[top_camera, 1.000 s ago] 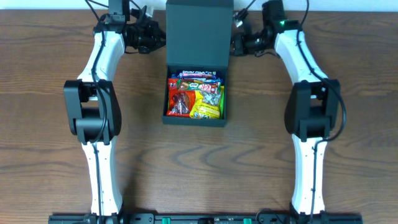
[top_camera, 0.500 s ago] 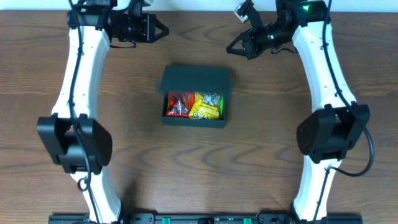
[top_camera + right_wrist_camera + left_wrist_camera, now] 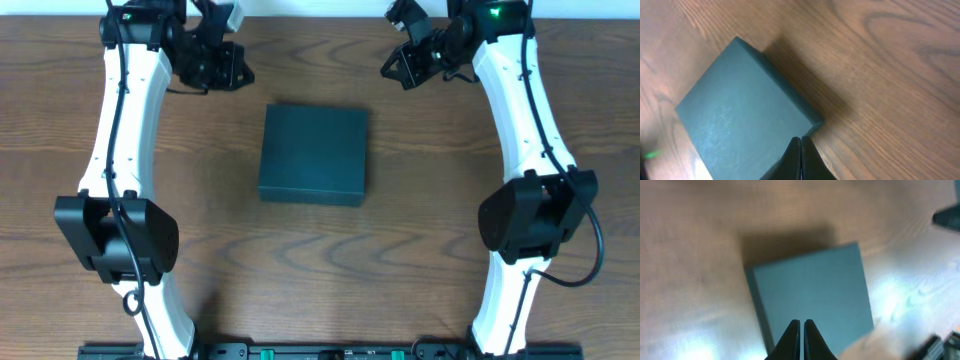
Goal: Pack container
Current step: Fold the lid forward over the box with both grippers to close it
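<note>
The container [image 3: 314,155], a dark teal-black square box, lies in the middle of the table with its flap lid down flat, so its contents are hidden. It also shows in the left wrist view [image 3: 810,287] and the right wrist view [image 3: 740,110]. My left gripper [image 3: 240,70] is shut and empty, raised above the table at the far left of the box; its fingertips [image 3: 801,325] are pressed together. My right gripper [image 3: 390,68] is shut and empty, raised at the far right of the box; its fingertips [image 3: 801,142] are pressed together.
The wooden table [image 3: 420,230] surrounds the box. Both white arms reach in from the front edge along the left and right sides. The table's far edge [image 3: 320,17] runs just behind the grippers.
The box lid has swung down from upright to fully shut, hiding the snack packets. Both grippers have drawn back from the lid toward the far corners.
</note>
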Controlling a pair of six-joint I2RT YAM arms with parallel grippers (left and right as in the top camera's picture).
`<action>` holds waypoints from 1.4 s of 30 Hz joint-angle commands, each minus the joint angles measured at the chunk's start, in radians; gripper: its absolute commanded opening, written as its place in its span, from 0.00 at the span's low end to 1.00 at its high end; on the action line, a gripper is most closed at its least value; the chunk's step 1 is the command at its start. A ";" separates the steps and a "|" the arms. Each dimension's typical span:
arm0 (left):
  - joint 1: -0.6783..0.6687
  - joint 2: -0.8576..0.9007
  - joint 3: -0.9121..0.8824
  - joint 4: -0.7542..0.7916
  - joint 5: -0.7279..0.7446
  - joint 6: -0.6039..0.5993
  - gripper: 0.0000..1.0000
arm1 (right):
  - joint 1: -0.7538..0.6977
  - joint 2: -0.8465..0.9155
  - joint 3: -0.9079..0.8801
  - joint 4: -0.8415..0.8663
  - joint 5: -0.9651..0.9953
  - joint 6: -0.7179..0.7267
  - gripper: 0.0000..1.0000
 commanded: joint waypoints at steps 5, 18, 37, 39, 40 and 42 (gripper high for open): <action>-0.010 -0.117 0.017 -0.166 0.023 0.087 0.06 | 0.002 -0.142 0.006 -0.097 0.010 -0.007 0.02; -0.047 -0.854 -0.543 -0.129 0.009 0.152 0.06 | 0.131 -0.629 -0.433 -0.202 0.010 -0.056 0.02; -0.047 -1.365 -0.984 -0.118 -0.043 -0.013 0.95 | 0.177 -1.516 -1.303 -0.011 0.014 0.145 0.99; -0.047 -1.365 -0.984 -0.122 -0.043 -0.013 0.95 | 0.177 -1.513 -1.321 0.011 -0.018 0.157 0.99; -0.047 -1.365 -0.984 -0.121 -0.043 -0.013 0.95 | 0.177 -1.513 -1.331 0.032 -0.021 0.163 0.99; -0.047 -1.365 -0.984 -0.122 -0.043 -0.013 0.95 | 0.177 -1.513 -1.342 0.041 0.008 0.162 0.99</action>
